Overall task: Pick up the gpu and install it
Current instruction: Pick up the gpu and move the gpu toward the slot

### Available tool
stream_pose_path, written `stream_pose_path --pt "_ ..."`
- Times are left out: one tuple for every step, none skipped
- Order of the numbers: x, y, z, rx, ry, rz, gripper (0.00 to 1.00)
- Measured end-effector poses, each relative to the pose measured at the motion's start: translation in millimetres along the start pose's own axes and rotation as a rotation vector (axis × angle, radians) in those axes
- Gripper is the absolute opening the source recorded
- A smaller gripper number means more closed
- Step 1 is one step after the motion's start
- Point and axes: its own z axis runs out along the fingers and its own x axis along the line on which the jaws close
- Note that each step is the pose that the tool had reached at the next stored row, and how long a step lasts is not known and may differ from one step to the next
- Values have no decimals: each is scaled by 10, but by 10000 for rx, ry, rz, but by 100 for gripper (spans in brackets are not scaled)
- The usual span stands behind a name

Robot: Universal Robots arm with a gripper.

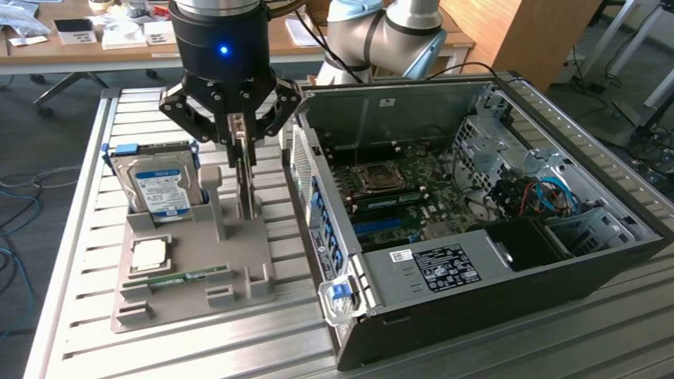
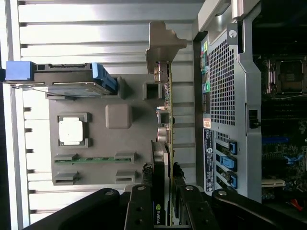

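Toward the exterior view's left of the gripper point(image 1: 242, 142), you have a hard drive point(image 1: 163, 188) standing in the grey holder point(image 1: 237, 264). Its far end is partly covered by blue rails. A square chip point(image 1: 147, 253) and a memory stick point(image 1: 181, 277) lie in front of the hand, nearer the camera.

Straight below the hand stands the gpu point(image 1: 245, 185), edge-on, so you get only a thin upright strip. The hand is clamped on its upper edge. From the wrist, the fingers point(image 2: 140, 207) hide the near end of the card, while its silver bracket point(image 2: 160, 43) shows at the far end. You cannot tell whether its lower edge sits in the holder.

Just beside the hand, on the exterior view's right, stands the open computer case point(image 1: 506, 316).
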Motion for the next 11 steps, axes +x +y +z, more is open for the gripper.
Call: stream_pose_path --pt "0 0 0 1 0 0 27" --pt "0 0 -1 1 1 0 27" --pt "0 0 -1 2 1 0 27" --pt "0 0 -1 2 2 0 27" --pt "0 0 -2 2 2 0 27" --pt "0 0 -6 3 3 0 27" --pt "0 0 -13 4 4 0 27" --pt "-1 1 -21 3 3 1 27" --pt "-1 1 -31 3 2 1 27" --pt "-1 2 -43 3 2 1 27" --pt "-1 3 -56 2 1 0 27"
